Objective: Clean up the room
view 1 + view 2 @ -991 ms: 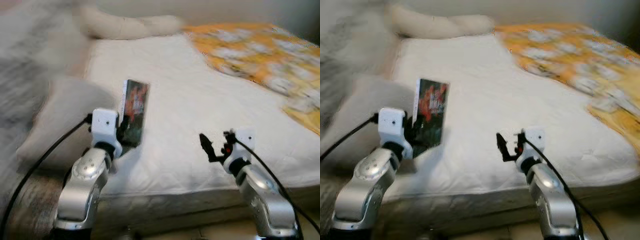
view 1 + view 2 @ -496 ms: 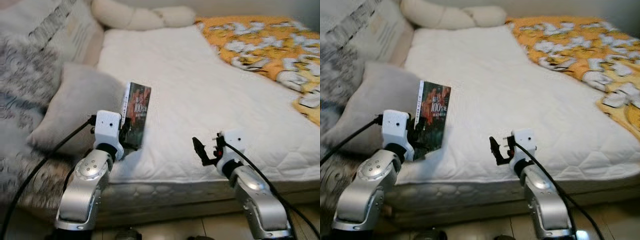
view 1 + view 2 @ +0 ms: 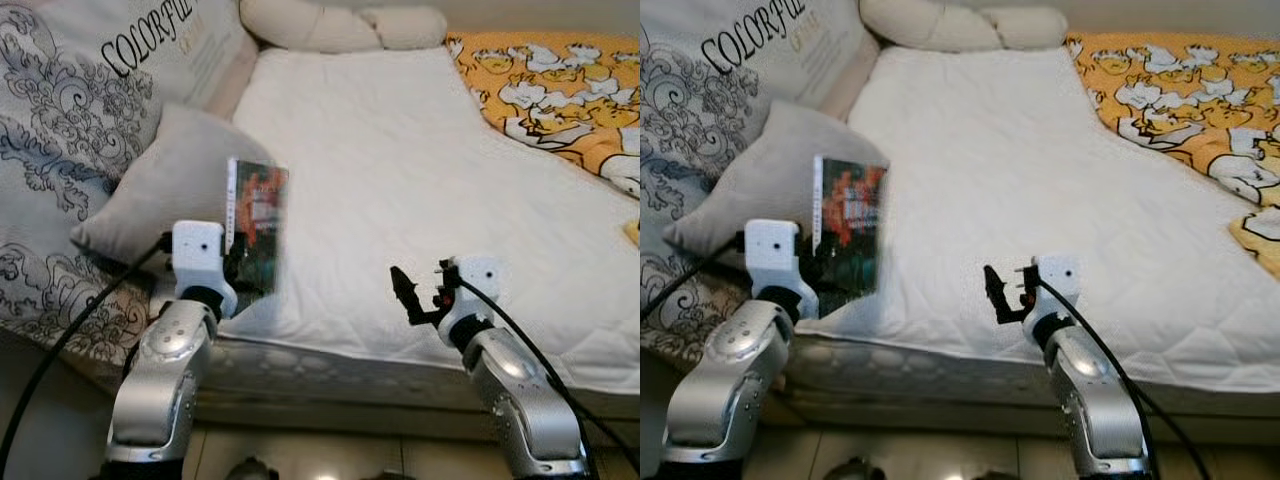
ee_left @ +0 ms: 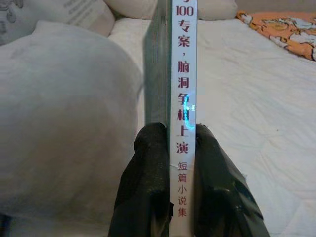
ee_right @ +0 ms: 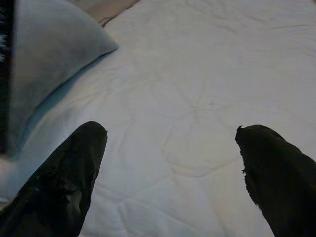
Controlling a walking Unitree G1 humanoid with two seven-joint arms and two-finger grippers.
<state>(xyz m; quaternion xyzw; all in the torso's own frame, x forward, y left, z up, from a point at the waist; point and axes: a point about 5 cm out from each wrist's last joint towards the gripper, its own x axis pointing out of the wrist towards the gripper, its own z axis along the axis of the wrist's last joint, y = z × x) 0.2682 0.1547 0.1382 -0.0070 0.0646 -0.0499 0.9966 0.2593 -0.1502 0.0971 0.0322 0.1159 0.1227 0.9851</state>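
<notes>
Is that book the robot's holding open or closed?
Closed. The book stands upright, pinched in the left tool, whose fingers press both covers flat together beside the spine.

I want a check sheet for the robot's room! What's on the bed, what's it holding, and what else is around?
Surface: white mattress, bare in the middle.
Job's things: book, upright, pinched at its lower end by the left gripper, in front of the grey pillow.
Clutter: orange duck-print blanket on the far right of the bed; cream bolster at its far end; big patterned cushion on the left.
Grippers: left shut on the book; right gripper open, hovering over the mattress's near edge.
Cables: black cable along the left arm, another along the right.
Surroundings: tiled floor below the bed.
</notes>
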